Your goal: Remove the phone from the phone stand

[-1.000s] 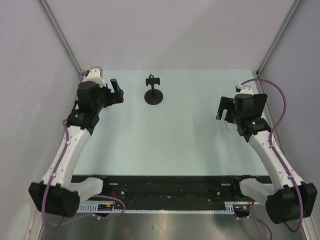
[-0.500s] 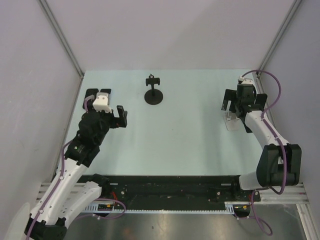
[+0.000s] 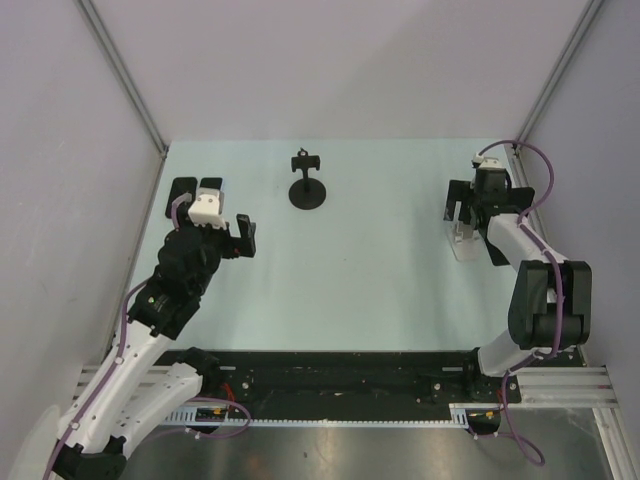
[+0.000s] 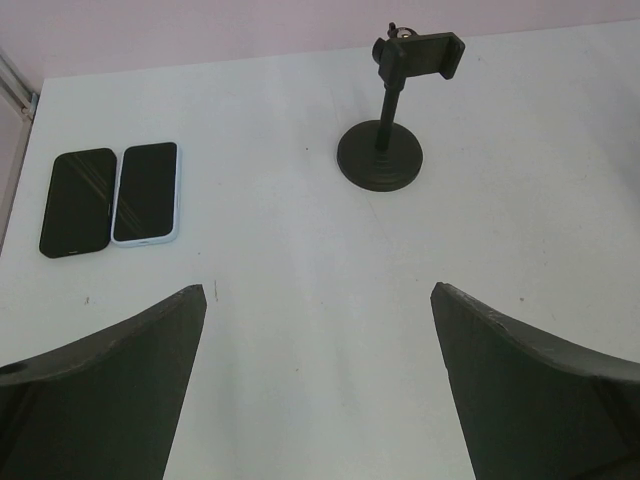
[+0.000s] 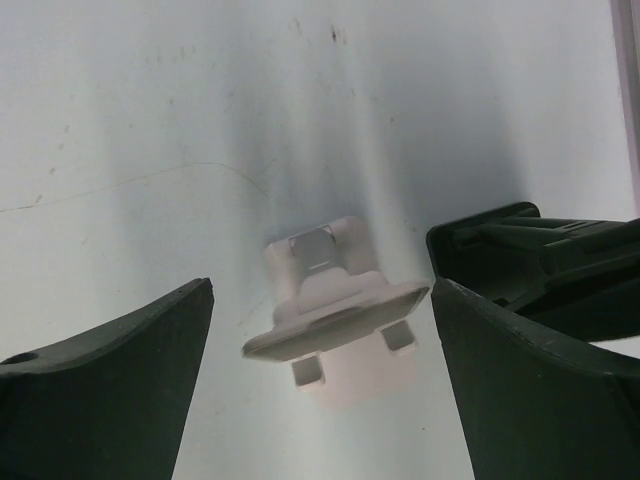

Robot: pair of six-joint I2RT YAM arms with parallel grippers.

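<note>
backed my left gripper (image 4: 318, 292) off nearward, it released and my right gripper (image 5: 320, 288) starting to close on the white stand, black round-based phone stand (image 4: 381, 152) now bare, flat dark-screened phones (image 4: 146, 191) far left

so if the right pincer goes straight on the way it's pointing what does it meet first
Likely the white stand, lying on the table dead ahead, in line with the gap in the open right pincer. How far off it is, the wrist view does not show.
</note>
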